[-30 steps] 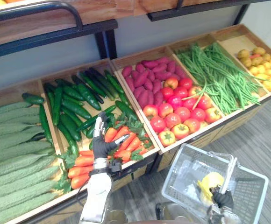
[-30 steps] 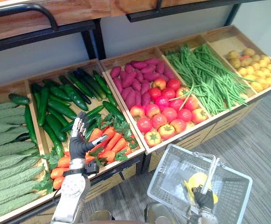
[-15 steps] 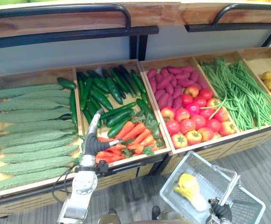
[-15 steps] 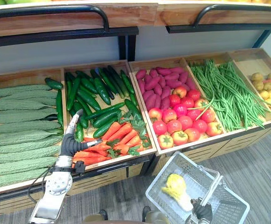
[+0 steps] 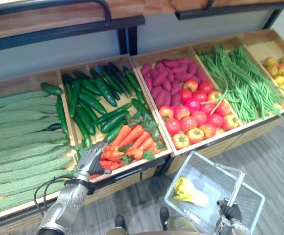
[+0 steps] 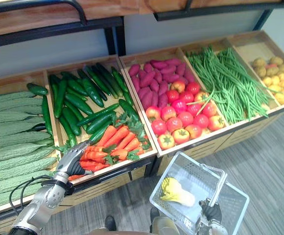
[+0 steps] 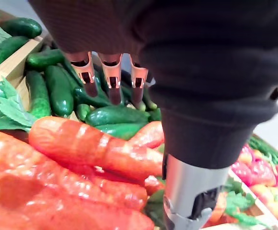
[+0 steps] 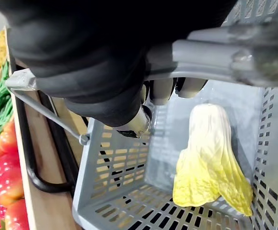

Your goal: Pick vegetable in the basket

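My left hand (image 5: pixel 91 161) lies low over the near left end of the carrot pile (image 5: pixel 131 143), fingers (image 7: pixel 111 77) straight and reaching over the carrots (image 7: pixel 88 148) towards the cucumbers, holding nothing. The grey plastic basket (image 5: pixel 204 165) hangs at the lower right. My right hand (image 5: pixel 230 213) is shut on its handle (image 8: pixel 215 57), fingers curled round the bar. A pale yellow-green cabbage (image 5: pixel 188 192) lies inside the basket (image 8: pixel 115 163) on its floor.
A sloped wooden display holds bins: bitter gourds (image 5: pixel 19 132) at the left, cucumbers (image 5: pixel 90 98) behind the carrots, sweet potatoes (image 5: pixel 171 78) and tomatoes (image 5: pixel 196 117), green beans (image 5: pixel 235 78), yellow potatoes (image 5: pixel 283 71) at the far right. A dark-railed shelf (image 5: pixel 63 32) hangs above.
The camera has shifted. My left hand has come down from upright over the cucumbers and carrots to lie flat at the carrots' near left end. The basket stays held with the cabbage in it.
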Controlling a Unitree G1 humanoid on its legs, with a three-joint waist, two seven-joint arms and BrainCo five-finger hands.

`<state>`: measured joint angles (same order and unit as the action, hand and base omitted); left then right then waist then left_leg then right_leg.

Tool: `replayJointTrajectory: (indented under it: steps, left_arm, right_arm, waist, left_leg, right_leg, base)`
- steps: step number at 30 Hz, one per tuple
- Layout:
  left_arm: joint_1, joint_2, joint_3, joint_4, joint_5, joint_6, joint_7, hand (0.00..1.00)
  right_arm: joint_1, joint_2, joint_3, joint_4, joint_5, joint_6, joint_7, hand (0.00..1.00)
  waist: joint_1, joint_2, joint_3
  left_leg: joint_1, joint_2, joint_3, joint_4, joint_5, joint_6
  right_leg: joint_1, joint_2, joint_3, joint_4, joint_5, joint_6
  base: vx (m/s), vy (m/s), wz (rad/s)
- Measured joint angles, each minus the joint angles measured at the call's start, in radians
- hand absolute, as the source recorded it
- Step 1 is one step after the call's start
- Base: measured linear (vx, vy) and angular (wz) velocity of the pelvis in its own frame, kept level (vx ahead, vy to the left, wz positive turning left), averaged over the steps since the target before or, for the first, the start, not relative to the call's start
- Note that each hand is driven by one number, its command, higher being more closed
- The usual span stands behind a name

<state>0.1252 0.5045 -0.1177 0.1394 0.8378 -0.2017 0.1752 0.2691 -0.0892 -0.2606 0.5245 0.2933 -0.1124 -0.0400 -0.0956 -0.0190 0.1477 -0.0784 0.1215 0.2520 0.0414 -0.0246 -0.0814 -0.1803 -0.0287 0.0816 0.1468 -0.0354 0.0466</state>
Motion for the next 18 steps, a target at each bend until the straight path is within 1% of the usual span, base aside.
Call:
replayJointTrajectory:
  steps: [2, 6, 10, 12, 13, 15, 18]
  left_arm:
    - [-0.028, 0.023, -0.002, -0.001, 0.031, 0.002, 0.004, 0.00]
    - [-0.092, 0.056, -0.002, -0.001, 0.051, 0.011, 0.007, 0.00]
    - [-0.179, 0.057, -0.010, 0.027, 0.081, 0.042, 0.023, 0.00]
    - [-0.243, 0.057, -0.010, 0.071, 0.112, 0.075, 0.023, 0.00]
    - [-0.258, 0.057, -0.010, 0.079, 0.118, 0.083, 0.023, 1.00]
    - [-0.299, 0.057, -0.010, 0.096, 0.117, 0.096, 0.024, 1.00]
    - [-0.340, 0.057, -0.010, 0.098, 0.116, 0.095, 0.029, 1.00]
  right_arm:
    - [-0.003, -0.001, 0.006, -0.001, 0.006, -0.012, 0.003, 1.00]
    - [-0.032, -0.001, 0.008, -0.007, 0.016, -0.015, 0.004, 1.00]
    - [-0.044, -0.001, 0.029, -0.066, 0.028, -0.017, 0.008, 1.00]
    - [-0.059, -0.002, 0.034, -0.085, 0.029, -0.019, 0.024, 1.00]
    - [-0.063, -0.002, 0.036, -0.086, 0.030, -0.019, 0.023, 1.00]
    - [-0.067, -0.002, 0.037, -0.089, 0.040, -0.019, 0.022, 1.00]
    - [-0.069, -0.001, 0.038, -0.089, 0.050, -0.019, 0.022, 1.00]
  waist:
    - [0.002, -0.004, 0.015]
    - [0.001, -0.007, 0.050]
    - [0.000, -0.012, 0.084]
    - [-0.002, -0.018, 0.108]
    - [-0.004, -0.020, 0.114]
    - [-0.004, -0.022, 0.119]
    - [-0.004, -0.022, 0.122]
  left_leg:
    - [-0.022, 0.000, 0.000, 0.012, 0.000, 0.000]
    - [-0.049, 0.004, 0.003, 0.035, 0.000, 0.001]
    - [-0.066, 0.007, 0.014, 0.039, 0.000, 0.001]
    - [-0.071, 0.009, 0.023, 0.041, 0.000, 0.001]
    - [-0.073, 0.009, 0.023, 0.042, -0.001, 0.001]
    - [-0.086, 0.010, 0.023, 0.045, -0.001, 0.002]
    - [-0.091, 0.010, 0.024, 0.046, -0.001, 0.002]
  right_leg:
    - [-0.018, 0.001, 0.002, -0.001, 0.007, 0.000]
    - [-0.038, 0.005, 0.008, -0.001, 0.014, -0.001]
    - [-0.064, 0.009, 0.021, 0.007, 0.016, -0.003]
    - [-0.072, 0.011, 0.030, 0.007, 0.019, -0.003]
    - [-0.073, 0.011, 0.030, 0.007, 0.019, -0.003]
    - [-0.087, 0.011, 0.031, 0.008, 0.021, -0.004]
    - [-0.092, 0.011, 0.033, 0.008, 0.023, -0.005]
  base:
    - [-0.01, 0.002, -0.03]
    - [0.01, -0.008, -0.05]
    - [0.01, -0.010, -0.11]
    - [-0.01, -0.010, -0.12]
    - [-0.02, -0.010, -0.05]
    - [0.00, 0.000, 0.00]
    - [0.00, 0.000, 0.00]
